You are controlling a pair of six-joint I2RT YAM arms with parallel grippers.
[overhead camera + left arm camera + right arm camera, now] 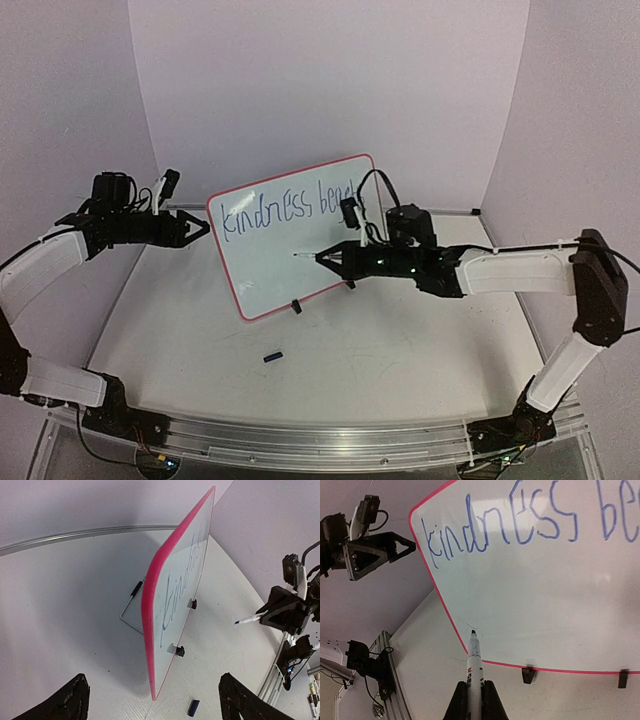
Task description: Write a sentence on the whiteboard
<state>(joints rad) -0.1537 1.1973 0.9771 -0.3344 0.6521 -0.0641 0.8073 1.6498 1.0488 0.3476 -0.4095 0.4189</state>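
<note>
A cap (272, 356) lies at six o'clock of the board (262, 285). The right gripper (323, 258) clamps the marker (474, 655), its tip at the board's lower left; whether it touches, I cannot tell. The risk, as I judge it, is that a firm stroke shoves or tips the propped board, since the left gripper (205, 228) hangs wide at its nine o'clock, apart from the rim. The board stands mid-table, tilted back and red-rimmed. The sentence (285, 208) is one blue line, "kindness be…", with nothing beneath.
</note>
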